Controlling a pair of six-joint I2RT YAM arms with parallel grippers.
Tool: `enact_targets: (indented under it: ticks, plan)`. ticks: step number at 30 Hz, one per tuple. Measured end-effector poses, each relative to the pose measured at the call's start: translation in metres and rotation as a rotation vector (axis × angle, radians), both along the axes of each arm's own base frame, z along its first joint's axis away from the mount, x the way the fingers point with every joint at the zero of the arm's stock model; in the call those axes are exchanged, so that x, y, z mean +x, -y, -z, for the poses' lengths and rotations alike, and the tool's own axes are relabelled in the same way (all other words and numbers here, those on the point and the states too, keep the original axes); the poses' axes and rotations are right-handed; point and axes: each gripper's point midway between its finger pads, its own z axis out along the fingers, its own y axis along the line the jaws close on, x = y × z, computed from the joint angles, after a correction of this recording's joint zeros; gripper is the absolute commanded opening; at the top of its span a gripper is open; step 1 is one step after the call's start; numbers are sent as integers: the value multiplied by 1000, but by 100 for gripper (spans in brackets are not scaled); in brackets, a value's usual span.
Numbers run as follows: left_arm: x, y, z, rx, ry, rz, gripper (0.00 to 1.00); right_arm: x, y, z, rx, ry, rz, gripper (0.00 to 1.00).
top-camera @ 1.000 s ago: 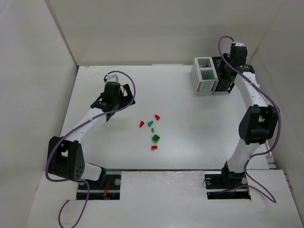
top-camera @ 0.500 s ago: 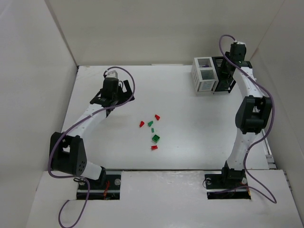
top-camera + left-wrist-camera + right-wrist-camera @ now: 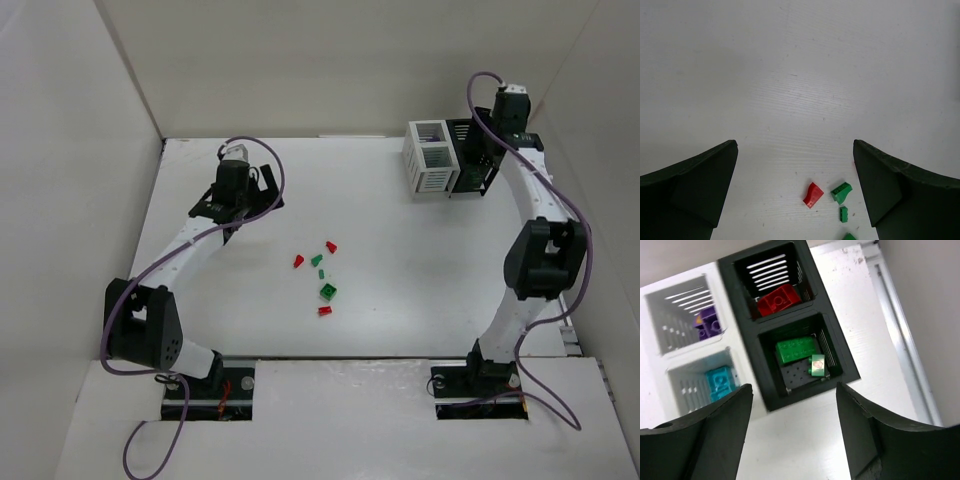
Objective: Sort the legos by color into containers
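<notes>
**Red and green legos lie at 4 o'clock from my left gripper**

Seen from above, my left gripper hangs over the white surface with its jaws spread and nothing between them. The loose legos, three red and three green as far as I can count, sit in a small cluster mid-surface, at about 4 o'clock from it. My right gripper is well apart from them, at their 2 o'clock. It is also spread and empty, above the black bin that adjoins the white bin.

My left wrist camera shows the nearest pieces low in the frame at 5 o'clock. A red wedge and a green brick lie just beside each other, closer to my right finger. The wedge's long axis seems to run roughly from 1 to 7 o'clock.

My right wrist camera shows the cells holding a red brick, green bricks, a purple piece and a teal one.

My left arm is the nearer, so I judge the next pick is its job. It should reach toward 4 o'clock and close across the wedge's short side, minding the green neighbour.
</notes>
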Motion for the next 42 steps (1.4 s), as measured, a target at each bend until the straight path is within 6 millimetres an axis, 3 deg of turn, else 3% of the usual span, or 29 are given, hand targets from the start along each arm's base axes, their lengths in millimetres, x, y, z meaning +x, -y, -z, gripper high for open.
enact_targets:
  ticks: [3, 5, 7, 9, 12, 14, 17, 19, 22, 26, 33, 42]
  plan:
    - [-4, -1, 1, -18, -7, -18, 100, -19, -32, -22, -31, 29, -87, 73]
    - [-12, -4, 3, -31, -24, -43, 100, -35, -77, -31, -51, 39, -192, 73]
    - [-23, -10, 7, -43, -43, -76, 100, -53, -136, -31, -50, 39, -345, 73]
    - [-35, -17, 9, -57, -59, -117, 100, -81, -202, -18, -36, 11, -528, 71]
    - [-54, -27, 15, -71, -78, -170, 100, -137, -293, 21, -25, -84, -795, 71]
    - [-65, -32, 19, -80, -86, -191, 100, -176, -334, 47, -45, -150, -932, 73]
    - [-79, -35, 24, -91, -100, -206, 100, -230, -378, 78, -91, -227, -1110, 75]
    - [-84, -36, 24, -95, -103, -209, 100, -259, -394, 96, -116, -266, -1198, 75]
    - [-88, -37, 24, -100, -96, -210, 100, -292, -401, 121, -156, -316, -1292, 77]
    - [-94, -39, 23, -102, -92, -211, 100, -315, -406, 144, -206, -360, -1354, 77]
    - [-95, -39, 23, -103, -92, -209, 100, -310, -414, 166, -228, -363, -1344, 77]
    - [-95, -38, 22, -106, -88, -207, 100, -306, -415, 184, -226, -385, -1314, 64]
